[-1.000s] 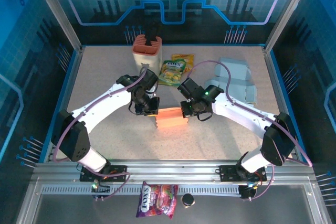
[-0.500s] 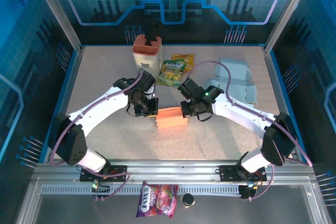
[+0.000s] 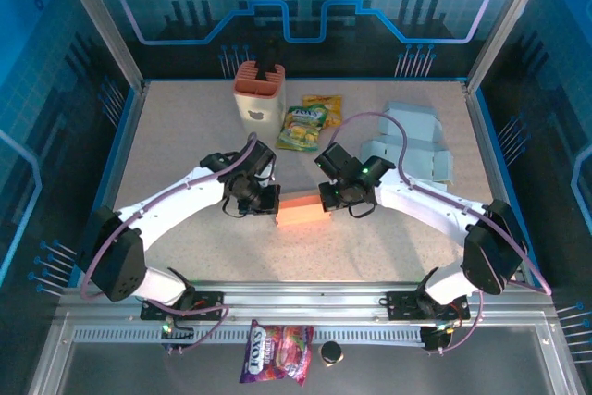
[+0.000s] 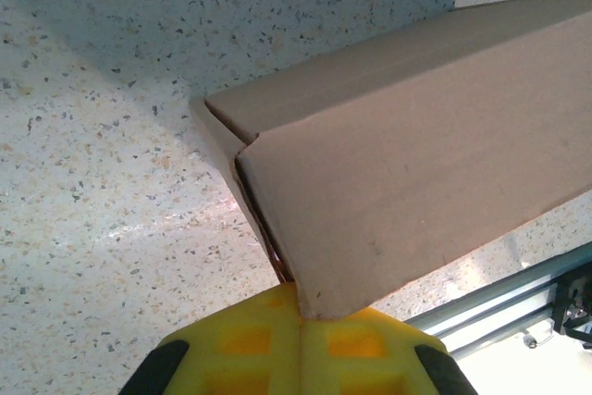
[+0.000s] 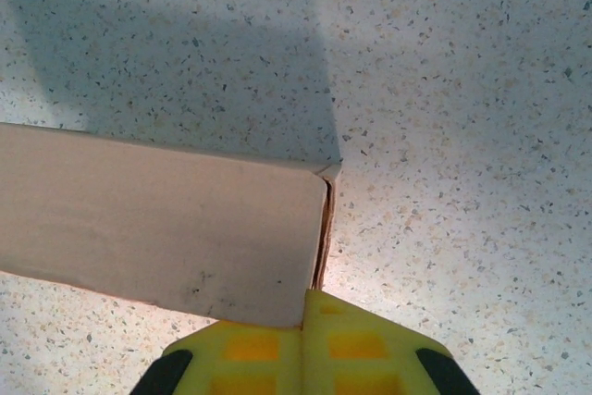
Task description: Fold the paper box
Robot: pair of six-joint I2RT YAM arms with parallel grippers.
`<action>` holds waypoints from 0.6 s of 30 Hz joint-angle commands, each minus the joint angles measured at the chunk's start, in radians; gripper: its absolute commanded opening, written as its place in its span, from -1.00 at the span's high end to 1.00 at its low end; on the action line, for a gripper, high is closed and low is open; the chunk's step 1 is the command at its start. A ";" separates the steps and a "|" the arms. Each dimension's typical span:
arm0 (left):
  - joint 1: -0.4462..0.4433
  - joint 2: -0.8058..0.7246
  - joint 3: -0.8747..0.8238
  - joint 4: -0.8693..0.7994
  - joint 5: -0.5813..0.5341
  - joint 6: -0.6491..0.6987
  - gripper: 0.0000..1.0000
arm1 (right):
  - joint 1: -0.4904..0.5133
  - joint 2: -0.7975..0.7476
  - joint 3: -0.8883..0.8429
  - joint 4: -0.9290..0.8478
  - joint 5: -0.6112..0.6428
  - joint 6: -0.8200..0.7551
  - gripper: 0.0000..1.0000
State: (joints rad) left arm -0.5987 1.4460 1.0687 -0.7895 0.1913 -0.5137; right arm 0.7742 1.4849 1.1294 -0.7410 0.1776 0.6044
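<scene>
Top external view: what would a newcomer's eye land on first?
The orange paper box at the table's centre, with the left gripper and right gripper both shut and set against its two ends. Next come the open pale blue box at the right rear and the candy packets beside the salmon-coloured holder at the back.

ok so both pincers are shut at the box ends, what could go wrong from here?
1. The end flap by the left pincer stands slightly ajar; a push from the shut tips could spring it open or dent the corner.
2. The orange box is met only at its ends, the right pincer shut at one corner; an uneven push may spin or tip it on the table.
</scene>
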 commanded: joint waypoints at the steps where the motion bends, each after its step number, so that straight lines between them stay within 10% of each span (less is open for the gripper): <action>1: -0.015 -0.007 -0.033 -0.005 -0.029 0.027 1.00 | 0.011 -0.030 0.012 -0.040 -0.045 0.027 0.68; 8: -0.025 -0.010 -0.039 -0.004 -0.044 0.014 1.00 | -0.071 -0.144 0.003 -0.058 -0.264 0.245 -0.01; 18: -0.027 -0.005 -0.026 -0.004 -0.040 0.008 1.00 | -0.305 -0.238 -0.210 0.248 -0.567 0.710 -0.27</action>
State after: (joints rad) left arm -0.6159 1.4410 1.0630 -0.7761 0.1688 -0.5144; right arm 0.4938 1.2377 0.9676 -0.6022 -0.2710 1.1328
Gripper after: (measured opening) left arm 0.051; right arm 0.633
